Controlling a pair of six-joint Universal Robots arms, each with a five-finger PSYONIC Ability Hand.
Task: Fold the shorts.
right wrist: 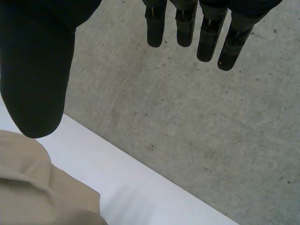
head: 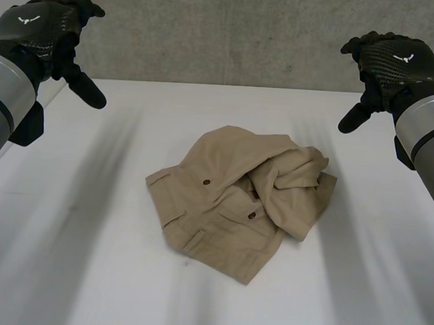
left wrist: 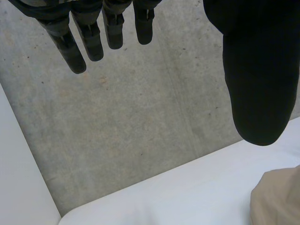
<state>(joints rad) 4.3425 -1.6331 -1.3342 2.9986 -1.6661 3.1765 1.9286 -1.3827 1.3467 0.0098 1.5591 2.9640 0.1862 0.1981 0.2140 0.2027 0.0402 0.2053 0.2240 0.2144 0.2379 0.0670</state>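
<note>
White table (head: 63, 271) against a grey concrete wall (head: 232, 38). Crumpled tan shorts (head: 229, 200) lie with their long axis perhaps diagonal to the wall. My left hand (head: 45, 27) and right hand (head: 393, 59) hover either side of them, released.

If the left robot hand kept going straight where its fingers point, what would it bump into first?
Probably the grey concrete wall beyond the table; the left robot hand aims away from the shorts.

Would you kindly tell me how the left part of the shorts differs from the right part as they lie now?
The left part of the shorts lies fairly flat, while the right part is bunched into raised folds. The left part shows a pocket flap with a dark button; the right part is doubled over itself. Both are the same tan cloth, resting on the white table.
</note>
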